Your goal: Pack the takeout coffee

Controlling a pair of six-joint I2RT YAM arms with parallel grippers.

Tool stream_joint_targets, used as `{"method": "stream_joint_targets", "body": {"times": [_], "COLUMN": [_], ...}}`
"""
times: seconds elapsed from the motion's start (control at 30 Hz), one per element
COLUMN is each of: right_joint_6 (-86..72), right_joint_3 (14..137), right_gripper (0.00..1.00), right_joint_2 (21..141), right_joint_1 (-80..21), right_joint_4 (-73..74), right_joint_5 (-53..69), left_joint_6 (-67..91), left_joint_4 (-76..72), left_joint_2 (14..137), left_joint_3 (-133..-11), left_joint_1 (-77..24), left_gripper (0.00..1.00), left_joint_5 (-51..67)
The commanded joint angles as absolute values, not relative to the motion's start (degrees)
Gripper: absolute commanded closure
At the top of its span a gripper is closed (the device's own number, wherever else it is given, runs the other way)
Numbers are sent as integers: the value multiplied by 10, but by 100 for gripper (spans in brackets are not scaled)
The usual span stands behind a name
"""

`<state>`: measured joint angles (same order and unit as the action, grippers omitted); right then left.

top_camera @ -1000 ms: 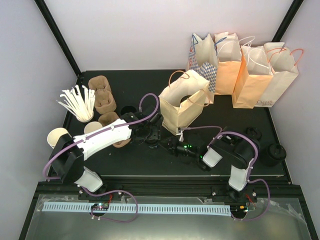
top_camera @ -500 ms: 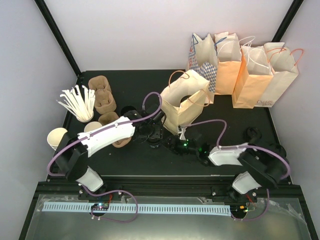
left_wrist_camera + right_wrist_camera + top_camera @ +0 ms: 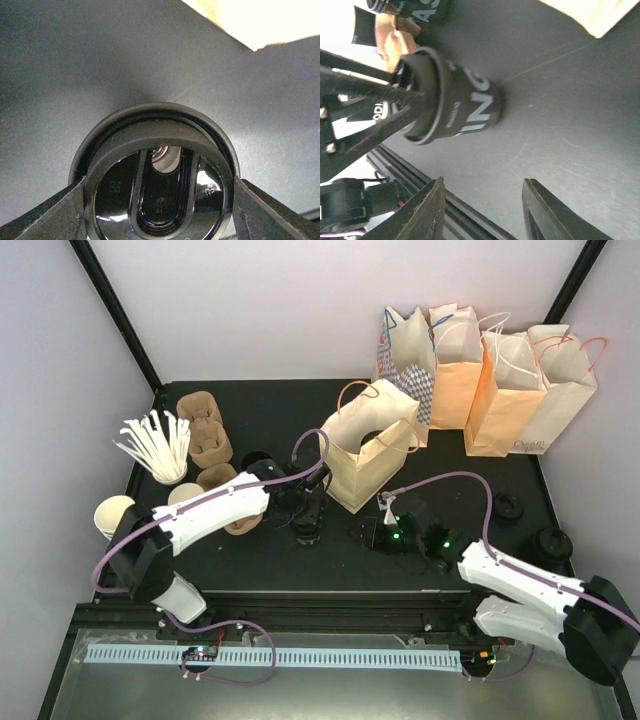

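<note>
My left gripper [image 3: 305, 512] is shut on a black cup with pale lettering [image 3: 465, 107], which stands on the black table. A round black lid [image 3: 159, 195] sits on that cup, and the fingers [image 3: 272, 212] press its rim from both sides. My right gripper [image 3: 482, 210] is open and holds nothing; it hangs low just right of that cup, also seen from above [image 3: 365, 533]. The takeout coffee, the lidded black cup in my left gripper, shows plainly left of centre in the right wrist view.
An open cream paper bag [image 3: 370, 445] stands just behind both grippers. More bags [image 3: 480, 380] line the back right. Cardboard carriers [image 3: 205, 430], a cup of stirrers [image 3: 155, 445], cream cups [image 3: 115, 515] and a second black cup [image 3: 258, 460] stand left. Loose lids [image 3: 508, 507] lie right.
The right gripper has opened and drawn back to the right from the black cup, its arm swinging out low along the front edge. The left gripper keeps its hold.
</note>
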<state>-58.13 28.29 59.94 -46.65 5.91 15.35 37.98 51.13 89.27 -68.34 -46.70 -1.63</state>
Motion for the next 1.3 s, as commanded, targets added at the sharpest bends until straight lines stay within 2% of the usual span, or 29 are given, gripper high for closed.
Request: {"method": "stream_joint_targets", "body": {"times": [0.0, 0.23, 0.4, 0.5, 0.57, 0.8, 0.87, 1.0, 1.13, 1.27], "right_joint_6": [-511, -443, -401, -380, -363, -303, -298, -281, -261, -233], "right_joint_3": [315, 394, 482, 546, 593, 807, 883, 986, 1082, 1183], "right_gripper": [54, 50, 50, 49, 49, 49, 50, 49, 44, 37], "right_joint_2": [560, 541, 541, 544, 552, 622, 661, 728, 820, 938], "right_joint_1": [-452, -445, -443, -441, -438, -416, -385, -279, -197, -184], "right_joint_4": [191, 298, 373, 413, 437, 538, 590, 645, 683, 718], "right_joint_5": [116, 84, 49, 22, 5, -62, -77, -26, 32, 21], "left_joint_6": [324, 287, 285, 277, 268, 249, 245, 234, 221, 216], "left_joint_4": [583, 720, 836, 851, 825, 634, 602, 548, 517, 500], "left_joint_2": [866, 840, 823, 816, 807, 765, 768, 777, 793, 804], "left_joint_3": [-716, -821, -975, -1062, -1098, -1105, -1104, -1100, -1103, -1104], "left_joint_1": [-478, -485, -485, -484, -484, -481, -480, -475, -465, -456], "left_gripper": [42, 42, 42, 42, 42, 42, 42, 42, 41, 42], "left_joint_5": [8, -27, -49, -34, -18, 13, 13, 4, 5, 9]}}
